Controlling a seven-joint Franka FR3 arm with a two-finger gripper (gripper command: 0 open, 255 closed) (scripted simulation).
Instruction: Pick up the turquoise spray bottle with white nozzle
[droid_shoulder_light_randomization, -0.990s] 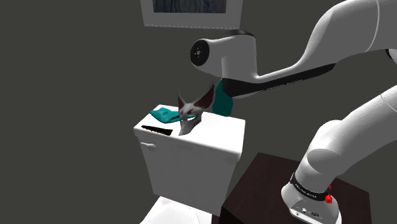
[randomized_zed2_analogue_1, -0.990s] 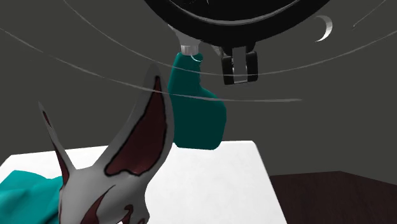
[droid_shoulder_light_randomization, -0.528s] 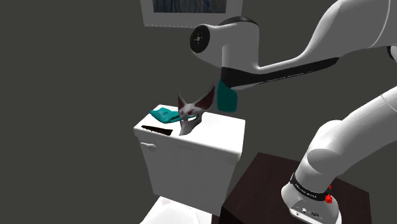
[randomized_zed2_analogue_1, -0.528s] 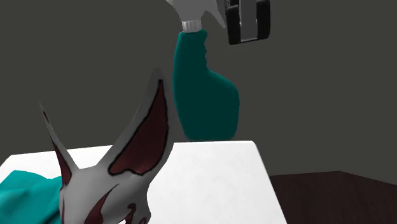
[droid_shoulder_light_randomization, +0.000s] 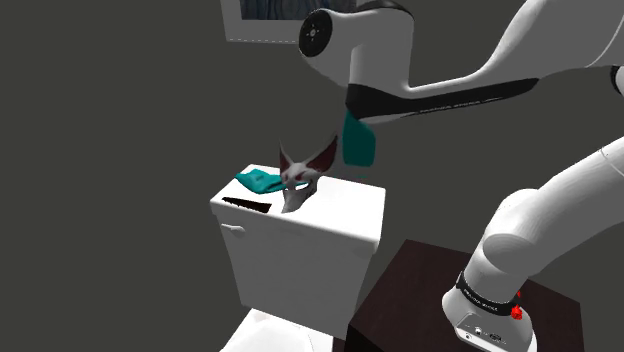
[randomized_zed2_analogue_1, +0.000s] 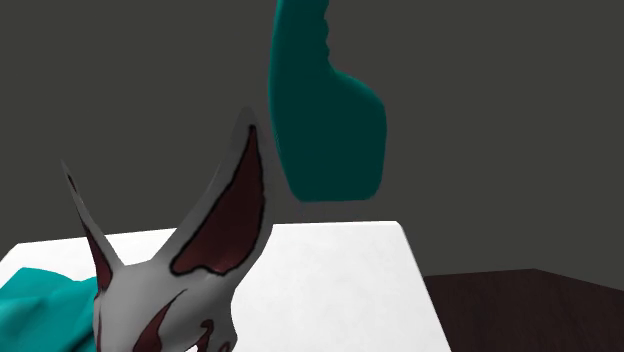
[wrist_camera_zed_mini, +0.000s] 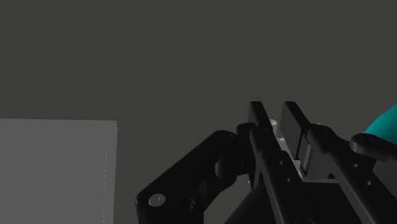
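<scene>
Above the white box (droid_shoulder_light_randomization: 300, 225) the bottle (droid_shoulder_light_randomization: 358, 140) hangs in the air, clear of the box top and just under the white arm (droid_shoulder_light_randomization: 365, 60). From the second exterior view the bottle (randomized_zed2_analogue_1: 325, 120) is turquoise and stands nearly upright. Its bottom is apart from the box top (randomized_zed2_analogue_1: 330, 270), and its upper part goes out past the top edge of that view.

In the wrist view the pincer (wrist_camera_zed_mini: 275, 113) is almost closed. Its two black fingers (wrist_camera_zed_mini: 257, 118) stand close together and clasp a pale grey part between them, and a turquoise piece of the bottle (wrist_camera_zed_mini: 385, 124) shows just beside one finger. So the pincer grips the bottle at its head.

On the box top stands a grey mask (droid_shoulder_light_randomization: 300, 178) with dark red inside its ears. A turquoise cloth (droid_shoulder_light_randomization: 258, 181) lies just beside it, on the shoulder view's left. The mask is near the bottle, lower and toward the shoulder view's left. A dark brown stand (droid_shoulder_light_randomization: 410, 290) is beside the box, on the shoulder view's right, and carries the arm's base. On the grey wall (droid_shoulder_light_randomization: 120, 120) behind the box hangs a framed picture (droid_shoulder_light_randomization: 300, 12).
</scene>
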